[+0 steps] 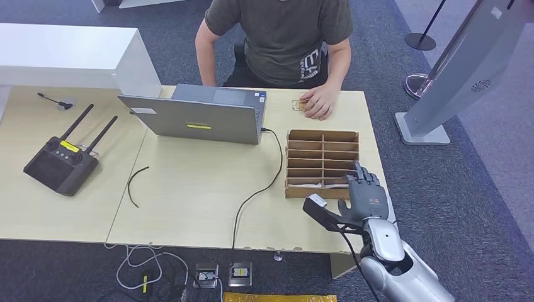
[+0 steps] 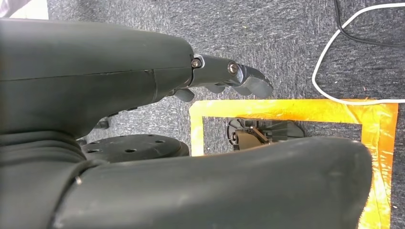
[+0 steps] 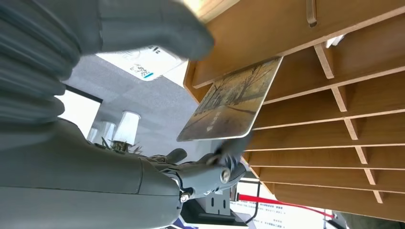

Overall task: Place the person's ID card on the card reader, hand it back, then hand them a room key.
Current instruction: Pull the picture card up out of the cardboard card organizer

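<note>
— At the lower right of the head view, what is the right hand (image 1: pixel 366 196) doing?

— It reaches up to the near edge of the wooden card rack (image 1: pixel 322 162) on the table (image 1: pixel 189 195). In the right wrist view its fingers (image 3: pixel 224 171) touch the edge of a card (image 3: pixel 229 102) printed with a tree scene — the card sticks partly out of one of the rack's slots. Whether the thumb pinches it, I cannot tell.

— And the ID card?

— At the upper middle of the head view, a person's hand (image 1: pixel 320 100) rests on a small card (image 1: pixel 298 104) at the far edge of the table, just beyond the rack.

— The left hand?

— The left hand (image 2: pixel 229 78) hangs over grey carpet and a yellow tape outline; its fingers are extended, holding nothing.

— Anything else on the table?

— A grey laptop (image 1: pixel 201 116) at the centre, its black cable (image 1: pixel 255 195) trailing off the near edge, and a black controller (image 1: pixel 60 165) with two antennas at the left.
</note>
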